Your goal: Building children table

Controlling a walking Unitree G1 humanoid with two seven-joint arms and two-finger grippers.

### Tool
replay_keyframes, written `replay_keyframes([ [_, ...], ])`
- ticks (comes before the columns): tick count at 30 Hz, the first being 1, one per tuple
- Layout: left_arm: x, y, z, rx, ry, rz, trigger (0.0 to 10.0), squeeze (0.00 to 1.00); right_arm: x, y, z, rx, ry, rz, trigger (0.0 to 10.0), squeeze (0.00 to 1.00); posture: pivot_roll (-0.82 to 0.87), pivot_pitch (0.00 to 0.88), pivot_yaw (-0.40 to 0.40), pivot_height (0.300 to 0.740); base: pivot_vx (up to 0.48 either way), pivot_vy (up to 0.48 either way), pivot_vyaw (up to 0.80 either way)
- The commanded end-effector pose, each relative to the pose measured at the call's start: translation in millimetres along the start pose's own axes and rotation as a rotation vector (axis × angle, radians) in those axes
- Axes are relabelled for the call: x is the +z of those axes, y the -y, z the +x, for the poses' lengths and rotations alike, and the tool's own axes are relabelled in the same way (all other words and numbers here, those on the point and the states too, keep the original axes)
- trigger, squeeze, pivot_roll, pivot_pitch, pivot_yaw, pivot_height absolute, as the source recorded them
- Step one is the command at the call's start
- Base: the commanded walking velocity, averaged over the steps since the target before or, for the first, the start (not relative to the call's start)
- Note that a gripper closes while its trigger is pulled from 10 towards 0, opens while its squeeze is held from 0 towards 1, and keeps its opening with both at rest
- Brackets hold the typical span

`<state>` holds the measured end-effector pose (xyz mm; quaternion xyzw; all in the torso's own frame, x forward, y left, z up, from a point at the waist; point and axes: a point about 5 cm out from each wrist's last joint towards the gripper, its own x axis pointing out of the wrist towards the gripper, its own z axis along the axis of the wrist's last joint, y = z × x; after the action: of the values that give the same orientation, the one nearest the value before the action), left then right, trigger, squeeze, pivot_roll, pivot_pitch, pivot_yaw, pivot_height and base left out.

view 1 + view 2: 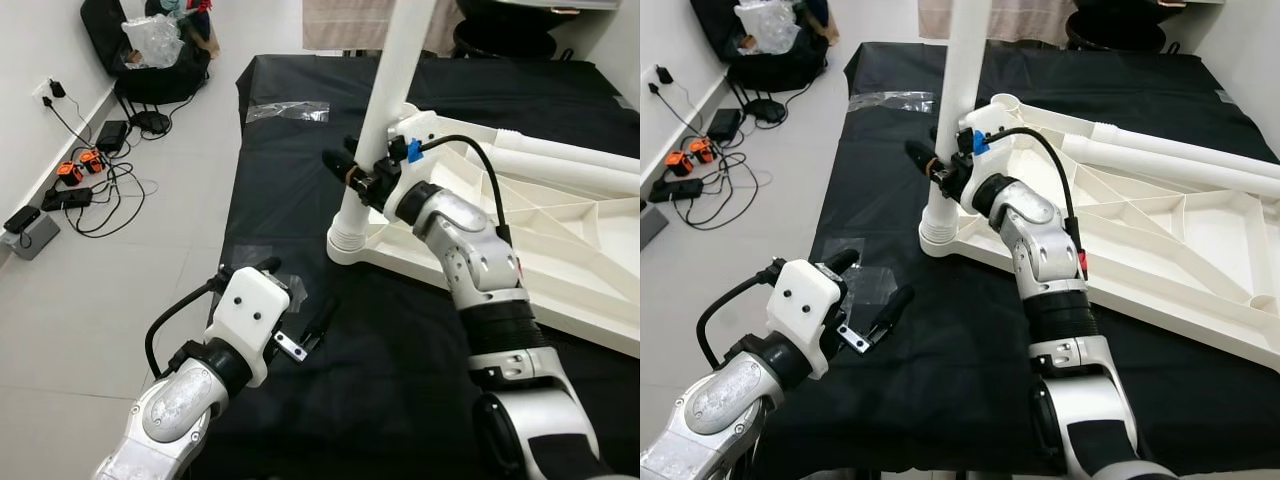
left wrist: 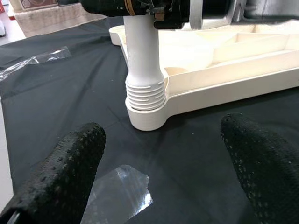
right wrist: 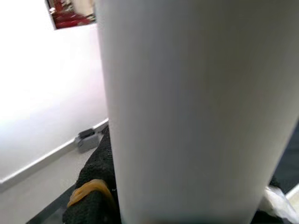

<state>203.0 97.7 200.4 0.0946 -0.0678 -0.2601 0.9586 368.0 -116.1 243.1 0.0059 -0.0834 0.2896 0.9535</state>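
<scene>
A white plastic tabletop [image 1: 570, 262] lies upside down on a black cloth. One white leg [image 1: 386, 100] stands upright in its near-left corner socket [image 2: 145, 115]. My right gripper [image 1: 356, 176] is shut on this leg just above the socket. In the right wrist view the leg [image 3: 187, 112] is seen close up, with a black finger [image 3: 93, 186] beside it. My left gripper [image 1: 294, 296] hovers open low over the cloth in front of the socket, above a scrap of clear plastic [image 2: 122, 189]. Nothing is between its fingers [image 2: 70, 163].
Two more white legs [image 1: 572, 165] lie across the tabletop's far side. A clear plastic bag [image 1: 288, 112] lies on the cloth at the back left. Cables and chargers [image 1: 90, 172] and a black bag [image 1: 150, 62] sit on the floor to the left.
</scene>
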Motion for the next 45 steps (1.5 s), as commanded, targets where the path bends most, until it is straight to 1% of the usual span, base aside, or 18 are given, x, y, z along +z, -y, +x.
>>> replay_keyframes([
  [1, -5, -0.7, 0.3, -0.002, -0.020, 0.010, 10.0, 0.00, -27, 13.5, -13.0, -0.114, -0.109, 0.032, 10.0, 0.00, 0.12, 0.193, -0.049, 0.740, 0.000, 0.000, 0.00],
  [5, -5, -1.0, 0.5, 0.000, -0.020, 0.011, 10.0, 0.00, -28, 9.7, -13.6, -0.138, -0.101, 0.036, 10.0, 0.00, 0.12, 0.196, -0.049, 0.740, 0.000, 0.000, 0.00],
  [9, -5, -1.6, 0.8, 0.000, -0.019, 0.015, 10.0, 0.00, -28, 0.4, -13.3, -0.197, -0.079, 0.040, 10.0, 0.00, 0.12, 0.199, -0.048, 0.740, 0.000, 0.000, 0.00],
  [11, -4, -2.6, 1.2, 0.001, -0.018, 0.017, 10.0, 0.00, -27, -5.8, -12.8, -0.215, -0.072, 0.012, 10.0, 0.00, 0.12, 0.200, -0.049, 0.740, 0.000, 0.000, 0.00],
  [13, -4, -2.8, 1.3, 0.001, -0.017, 0.018, 10.0, 0.00, -26, -7.6, -12.6, -0.219, -0.072, 0.004, 10.0, 0.00, 0.12, 0.200, -0.049, 0.740, 0.000, 0.000, 0.00],
  [15, -4, -3.0, 1.7, 0.001, -0.016, 0.019, 10.0, 0.00, -24, -13.7, -12.1, -0.218, -0.059, -0.039, 10.0, 0.00, 0.12, 0.201, -0.049, 0.740, 0.000, 0.000, 0.00],
  [16, -4, -3.0, 1.7, 0.001, -0.016, 0.019, 10.0, 0.00, -24, -13.7, -12.1, -0.218, -0.059, -0.039, 10.0, 0.00, 0.12, 0.201, -0.049, 0.740, 0.000, 0.000, 0.00],
  [18, -4, -3.0, 2.2, 0.003, -0.015, 0.018, 10.0, 0.00, -20, -23.2, -11.2, -0.176, -0.021, -0.115, 10.0, 0.00, 0.12, 0.202, -0.051, 0.740, 0.000, 0.000, 0.00],
  [22, -4, -3.0, 2.5, 0.003, -0.015, 0.018, 10.0, 0.00, -20, -27.5, -10.9, -0.157, -0.019, -0.154, 10.0, 0.00, 0.11, 0.202, -0.053, 0.740, 0.000, 0.000, 0.00],
  [24, -4, -2.7, 2.8, 0.005, -0.013, 0.016, 10.0, 0.00, -24, -26.8, -10.4, -0.203, -0.059, -0.153, 10.0, 0.00, 0.11, 0.202, -0.054, 0.740, 0.000, 0.000, 0.00],
  [27, -4, -2.6, 3.1, 0.005, -0.012, 0.015, 10.0, 0.00, -26, -26.5, -9.8, -0.233, -0.074, -0.145, 10.0, 0.00, 0.11, 0.204, -0.055, 0.740, 0.000, 0.000, 0.00],
  [31, -4, -3.0, 3.2, 0.009, -0.012, 0.016, 10.0, 0.00, -31, -23.0, -7.5, -0.372, -0.125, -0.131, 10.0, 0.00, 0.11, 0.206, -0.058, 0.740, 0.000, 0.000, 0.00],
  [34, -4, -3.1, 3.3, 0.011, -0.011, 0.016, 10.0, 0.00, -34, -21.0, -7.2, -0.433, -0.150, -0.141, 10.0, 0.00, 0.11, 0.204, -0.060, 0.740, 0.000, 0.000, 0.00],
  [38, -4, -3.3, 3.6, 0.013, -0.010, 0.018, 10.0, 0.00, -36, -20.0, -8.1, -0.511, -0.157, -0.112, 10.0, 0.00, 0.11, 0.204, -0.063, 0.740, 0.000, 0.000, 0.00],
  [41, -3, -4.3, 3.6, 0.015, -0.009, 0.021, 10.0, 0.00, -35, -18.1, -11.9, -0.604, -0.148, -0.133, 10.0, 0.00, 0.11, 0.204, -0.063, 0.740, 0.000, 0.000, 0.00],
  [42, -3, -4.3, 3.6, 0.015, -0.009, 0.021, 10.0, 0.00, -35, -18.1, -11.9, -0.604, -0.148, -0.133, 10.0, 0.00, 0.11, 0.204, -0.063, 0.740, 0.000, 0.000, 0.00],
  [43, -3, -4.9, 3.9, 0.016, -0.008, 0.023, 10.0, 0.00, -34, -18.4, -14.2, -0.644, -0.144, -0.141, 10.0, 0.00, 0.11, 0.206, -0.062, 0.740, 0.000, 0.000, 0.00],
  [45, -3, -5.4, 4.2, 0.017, -0.007, 0.025, 10.0, 0.00, -34, -19.1, -16.4, -0.678, -0.141, -0.146, 10.0, 0.00, 0.11, 0.207, -0.061, 0.740, 0.000, 0.000, 0.00],
])
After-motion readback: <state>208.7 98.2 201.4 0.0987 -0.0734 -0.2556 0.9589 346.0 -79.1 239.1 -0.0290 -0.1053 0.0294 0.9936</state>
